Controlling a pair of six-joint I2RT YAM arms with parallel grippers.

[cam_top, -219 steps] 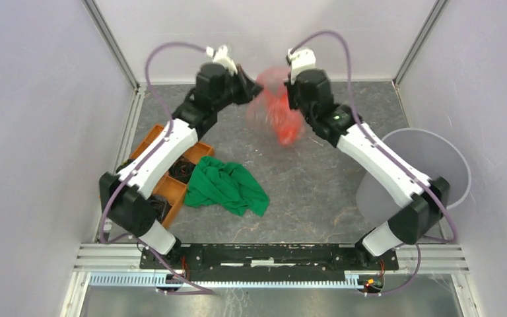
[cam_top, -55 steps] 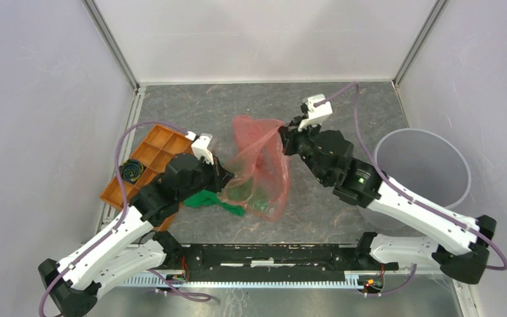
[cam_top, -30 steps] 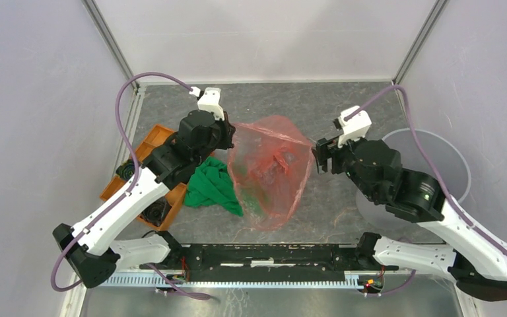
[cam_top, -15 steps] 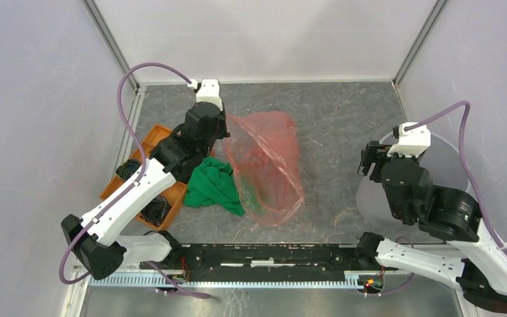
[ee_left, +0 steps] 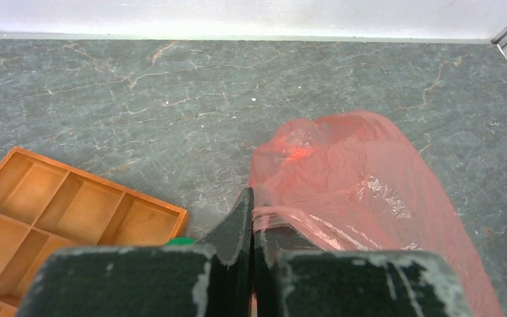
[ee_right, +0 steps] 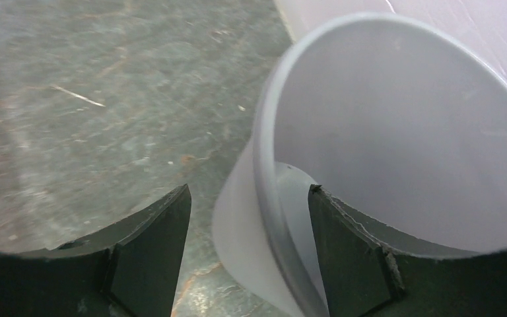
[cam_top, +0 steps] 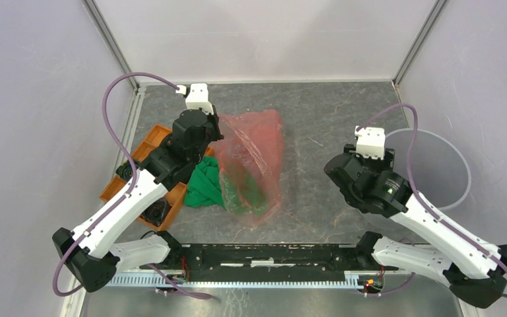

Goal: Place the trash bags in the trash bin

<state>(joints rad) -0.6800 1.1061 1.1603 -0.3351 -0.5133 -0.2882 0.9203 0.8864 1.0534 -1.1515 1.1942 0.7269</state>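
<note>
Pinching a fold of the thin, translucent red-pink plastic film trash bag (ee_left: 356, 178), the left tool (ee_left: 251, 198) has its jaws pressed together on the film near the bag's edge. The rest of the bag hangs slack above the grey stone-patterned surface (cam_top: 330, 119), partly in front of the crumpled green cloth (cam_top: 203, 186) and near the orange compartment tray (cam_top: 153, 144). The right tool (ee_right: 249, 190) is spread, with one finger on each side of the rim of the round translucent grey-white plastic trash bin (ee_right: 403, 132). Contact with the wall cannot be confirmed. The bin stands at the right of the surface, well apart from the bag.

Probable faults from this state:

- Slip at the pinch: the film is glossy and only a narrow fold is held, so a fast lift could pull it free.
- Bin upset: the bin looks light, so closing on its thin rim and pulling could tilt or slide it.
- Overhang: the bag looks larger than the bin, so held at one point it may drape over the rim instead of dropping in.
</note>
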